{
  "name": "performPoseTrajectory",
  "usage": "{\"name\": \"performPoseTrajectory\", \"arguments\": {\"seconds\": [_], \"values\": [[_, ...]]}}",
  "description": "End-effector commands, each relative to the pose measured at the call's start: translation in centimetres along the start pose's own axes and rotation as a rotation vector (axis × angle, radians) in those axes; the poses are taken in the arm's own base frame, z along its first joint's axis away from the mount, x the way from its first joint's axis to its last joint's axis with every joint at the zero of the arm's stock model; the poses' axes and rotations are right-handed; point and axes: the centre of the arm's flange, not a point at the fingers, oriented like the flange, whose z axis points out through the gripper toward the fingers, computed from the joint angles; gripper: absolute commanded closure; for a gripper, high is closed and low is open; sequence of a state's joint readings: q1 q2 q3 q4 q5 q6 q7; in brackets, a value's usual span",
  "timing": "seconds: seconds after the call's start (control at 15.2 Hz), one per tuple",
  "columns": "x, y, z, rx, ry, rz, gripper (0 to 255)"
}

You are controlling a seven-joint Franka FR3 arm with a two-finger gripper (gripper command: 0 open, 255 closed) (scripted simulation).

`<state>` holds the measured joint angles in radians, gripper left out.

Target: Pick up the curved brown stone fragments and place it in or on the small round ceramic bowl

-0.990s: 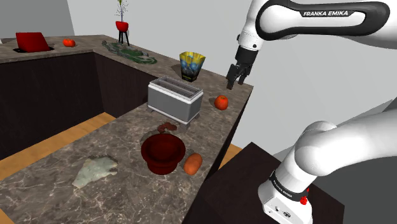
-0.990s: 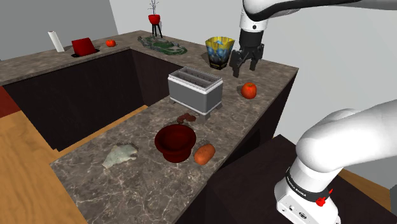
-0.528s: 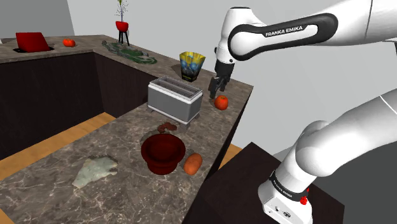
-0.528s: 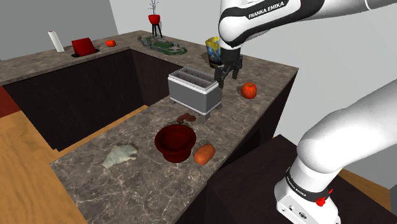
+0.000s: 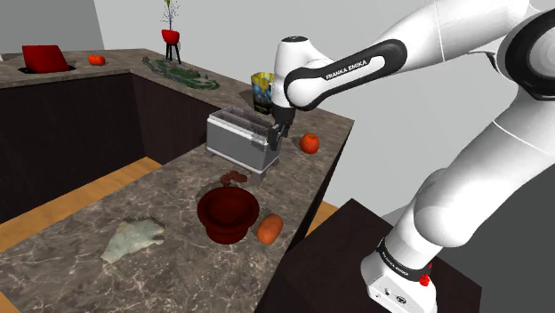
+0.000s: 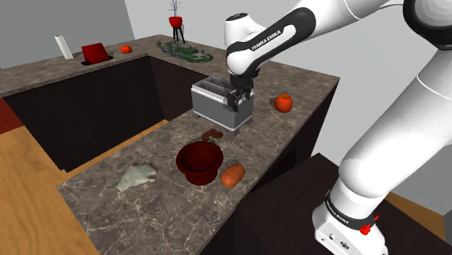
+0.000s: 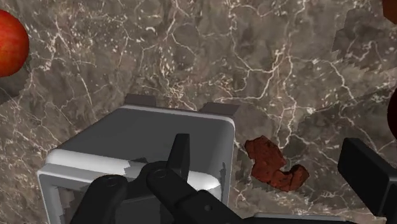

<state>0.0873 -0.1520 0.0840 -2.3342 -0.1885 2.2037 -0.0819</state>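
Observation:
The curved brown stone fragments (image 5: 234,179) (image 6: 212,134) (image 7: 275,165) lie on the marble counter between the grey toaster (image 5: 245,139) (image 6: 219,103) and the dark red round bowl (image 5: 228,213) (image 6: 199,162). My black gripper (image 5: 280,133) (image 6: 237,96) (image 7: 267,147) hangs open and holds nothing, just over the toaster's end nearest the counter's edge. It is above and beyond the fragments, apart from them. In the wrist view the fingers (image 7: 181,154) stand wide apart, and the fragments show on the counter far below them, beside the toaster (image 7: 146,143).
A red round fruit (image 5: 309,142) (image 6: 283,103) (image 7: 9,44) sits past the toaster. An orange vegetable (image 5: 269,228) (image 6: 232,174) lies beside the bowl by the counter's edge. A pale green cloth (image 5: 132,238) (image 6: 136,177) lies further along. A colourful cup (image 5: 263,89) stands behind the arm.
The arm has swung down and toward the shoulder view's left, carrying the gripper from above the red fruit to the toaster's end. The fingers stay open. Nothing on the counter moved.

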Motion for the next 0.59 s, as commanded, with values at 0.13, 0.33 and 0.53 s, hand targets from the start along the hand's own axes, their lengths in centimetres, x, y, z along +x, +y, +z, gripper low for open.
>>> {"name": "performPoseTrajectory", "arguments": {"seconds": [0.13,0.33,0.53], "values": [[3.6,-1.7,4.0,-0.036,-0.002,-0.086,0],[6.2,-3.1,6.9,-0.063,-0.004,-0.148,0],[8.7,-4.6,9.8,-0.09,-0.006,-0.211,0]]}}
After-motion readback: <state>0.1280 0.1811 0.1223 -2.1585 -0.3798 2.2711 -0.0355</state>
